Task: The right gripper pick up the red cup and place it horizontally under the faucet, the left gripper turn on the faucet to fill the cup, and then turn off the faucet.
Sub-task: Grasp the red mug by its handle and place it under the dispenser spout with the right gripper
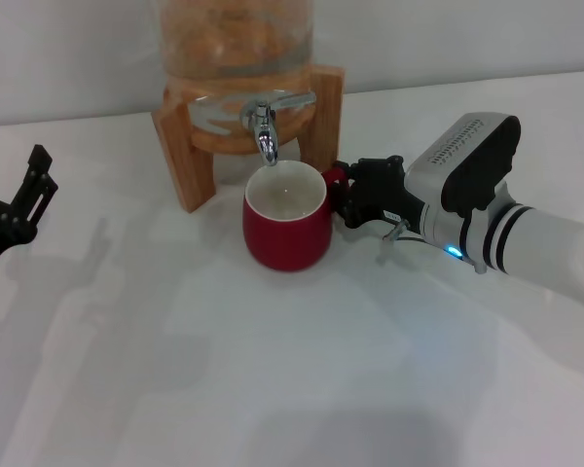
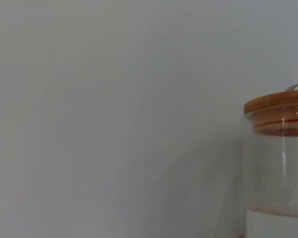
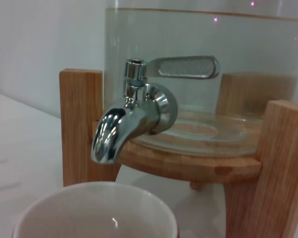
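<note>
The red cup (image 1: 287, 233) stands upright on the white table, its white mouth directly below the spout of the chrome faucet (image 1: 263, 131). My right gripper (image 1: 348, 192) reaches in from the right and is shut on the cup's small red handle (image 1: 333, 176). In the right wrist view the faucet (image 3: 129, 124) hangs just above the cup's rim (image 3: 94, 208), and its flat lever (image 3: 186, 67) points sideways. No water stream shows. My left gripper (image 1: 37, 185) is parked far left, open and well away from the faucet.
The glass jar (image 2: 278, 163) with a wooden lid sits in a wooden stand (image 1: 180, 146) at the back of the table, against a grey wall. Bare white tabletop (image 1: 273, 370) spreads in front of the cup.
</note>
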You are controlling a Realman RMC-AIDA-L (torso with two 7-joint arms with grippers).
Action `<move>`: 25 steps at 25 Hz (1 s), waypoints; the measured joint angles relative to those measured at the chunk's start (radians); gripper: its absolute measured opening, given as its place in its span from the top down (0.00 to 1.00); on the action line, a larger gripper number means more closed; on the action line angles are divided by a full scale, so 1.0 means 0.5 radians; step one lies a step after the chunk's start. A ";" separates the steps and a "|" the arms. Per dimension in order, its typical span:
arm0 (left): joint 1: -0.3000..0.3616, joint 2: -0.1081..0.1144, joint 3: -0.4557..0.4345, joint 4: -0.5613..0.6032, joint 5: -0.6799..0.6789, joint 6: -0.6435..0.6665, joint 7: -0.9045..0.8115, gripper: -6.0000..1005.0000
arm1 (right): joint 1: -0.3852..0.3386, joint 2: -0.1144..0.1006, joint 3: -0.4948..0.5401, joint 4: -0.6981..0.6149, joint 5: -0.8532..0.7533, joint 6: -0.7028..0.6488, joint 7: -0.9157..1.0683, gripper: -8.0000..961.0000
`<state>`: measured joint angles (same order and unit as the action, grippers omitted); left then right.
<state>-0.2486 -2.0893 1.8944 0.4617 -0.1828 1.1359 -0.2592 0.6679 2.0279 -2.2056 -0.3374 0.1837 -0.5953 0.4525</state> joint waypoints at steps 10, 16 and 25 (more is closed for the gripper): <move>0.000 0.000 0.000 0.000 0.001 0.002 0.000 0.20 | -0.015 0.000 0.000 0.000 0.007 -0.002 0.001 0.69; 0.000 0.000 0.000 0.000 0.001 0.002 0.000 0.20 | -0.039 -0.009 0.003 0.000 -0.001 -0.003 0.003 0.68; 0.000 0.003 0.000 0.000 -0.008 0.002 0.000 0.20 | -0.056 -0.015 0.006 -0.003 -0.003 -0.018 0.003 0.67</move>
<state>-0.2485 -2.0877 1.8944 0.4617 -0.1866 1.1367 -0.2592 0.6399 2.0205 -2.2026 -0.3387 0.1824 -0.6044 0.4540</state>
